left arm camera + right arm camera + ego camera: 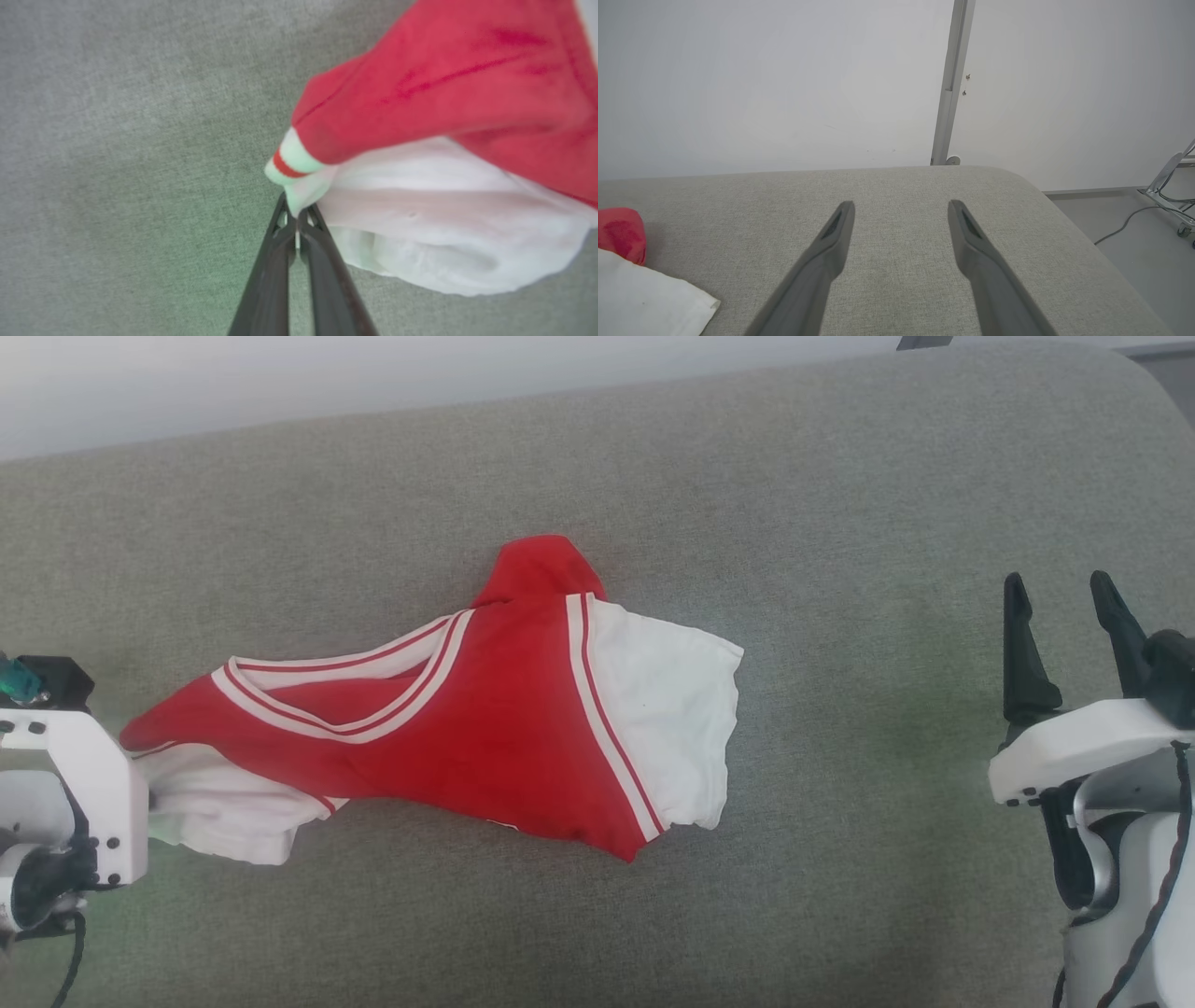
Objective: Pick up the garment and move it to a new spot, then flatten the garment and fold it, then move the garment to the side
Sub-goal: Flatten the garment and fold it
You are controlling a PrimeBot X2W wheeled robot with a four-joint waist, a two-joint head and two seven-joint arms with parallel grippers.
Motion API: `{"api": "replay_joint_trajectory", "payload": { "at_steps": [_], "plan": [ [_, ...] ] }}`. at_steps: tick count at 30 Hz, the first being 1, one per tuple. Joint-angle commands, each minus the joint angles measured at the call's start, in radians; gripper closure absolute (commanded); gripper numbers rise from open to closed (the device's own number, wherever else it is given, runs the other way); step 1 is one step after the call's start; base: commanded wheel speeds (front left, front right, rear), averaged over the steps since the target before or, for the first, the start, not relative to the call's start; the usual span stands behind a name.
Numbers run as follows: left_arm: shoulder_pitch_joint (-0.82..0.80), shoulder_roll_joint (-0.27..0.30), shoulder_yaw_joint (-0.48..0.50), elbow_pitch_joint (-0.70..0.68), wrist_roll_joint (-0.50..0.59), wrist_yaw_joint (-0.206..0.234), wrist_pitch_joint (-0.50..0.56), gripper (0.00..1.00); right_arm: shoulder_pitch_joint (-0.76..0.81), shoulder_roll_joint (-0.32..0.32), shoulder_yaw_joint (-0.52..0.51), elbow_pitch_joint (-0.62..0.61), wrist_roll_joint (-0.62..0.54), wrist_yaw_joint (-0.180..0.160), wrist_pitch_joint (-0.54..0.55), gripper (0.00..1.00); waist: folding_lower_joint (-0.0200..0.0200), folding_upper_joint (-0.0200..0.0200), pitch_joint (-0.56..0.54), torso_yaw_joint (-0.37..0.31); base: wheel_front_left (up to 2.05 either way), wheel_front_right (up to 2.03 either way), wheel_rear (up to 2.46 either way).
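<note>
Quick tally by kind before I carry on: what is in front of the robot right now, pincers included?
Garment: 1, red and white
Pincers: 2, left pincer shut on the garment's white edge, right pincer open, holding nothing
Padded surface: 1, grey
Total: 4

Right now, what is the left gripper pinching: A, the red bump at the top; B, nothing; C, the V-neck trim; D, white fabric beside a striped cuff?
D: in the left wrist view the left gripper is shut on white cloth of the garment, right beside its red-striped cuff.
</note>
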Motion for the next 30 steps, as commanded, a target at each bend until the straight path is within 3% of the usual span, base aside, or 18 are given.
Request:
{"api": "replay_joint_trajectory", "payload": {
  "at_steps": [1,2,3,5,6,11,28,29,30],
  "plan": [
    [-0.006,-0.004,0.001,0.008,-0.005,-0.004,-0.006,0.78,-0.005,0.002,0.001,-0.001,0.0,-0.002,0.001,0.0,0.0,0.0,0.0,0.0,0.0,0.0,0.0],
    [-0.011,-0.009,0.003,0.019,-0.006,-0.006,-0.011,0.65,-0.005,0.002,0.0,-0.001,-0.002,-0.002,0.001,0.0,0.0,0.0,-0.001,0.001,0.0,0.0,0.0],
    [-0.014,-0.013,0.006,0.028,-0.004,-0.005,-0.019,0.33,-0.005,0.002,-0.001,-0.001,-0.004,-0.002,0.002,0.0,0.0,0.0,-0.002,0.003,0.0,0.0,0.0],
    [-0.018,-0.018,0.009,0.04,-0.011,-0.01,-0.027,0.25,-0.003,0.002,-0.001,0.0,-0.007,-0.002,0.003,0.0,0.0,0.0,-0.006,0.006,0.0,0.0,0.0],
    [-0.018,-0.019,0.01,0.044,-0.013,-0.015,-0.027,0.16,-0.002,0.002,-0.002,-0.001,-0.008,-0.002,0.004,0.0,0.0,0.0,-0.008,0.008,0.0,0.0,0.0],
    [-0.026,-0.025,0.013,0.045,-0.024,-0.025,-0.028,0.0,0.001,-0.003,0.01,0.001,-0.005,-0.002,0.012,0.0,0.0,0.0,-0.018,0.02,0.0,0.0,0.0],
    [-0.016,-0.068,0.001,0.097,-0.043,-0.022,-0.017,0.0,0.007,-0.025,0.054,-0.009,0.016,-0.002,0.044,0.0,0.0,0.0,-0.03,0.032,0.0,0.0,0.0],
    [-0.014,-0.073,-0.003,0.104,-0.045,-0.024,-0.01,0.08,0.009,-0.026,0.057,-0.01,0.018,-0.002,0.048,0.0,0.0,0.0,-0.03,0.031,0.0,0.0,0.0],
    [-0.011,-0.079,-0.005,0.111,-0.05,-0.026,-0.005,0.34,0.011,-0.028,0.059,-0.011,0.019,-0.002,0.05,0.0,0.0,0.0,-0.029,0.031,0.0,0.0,0.0]
  ]
}}
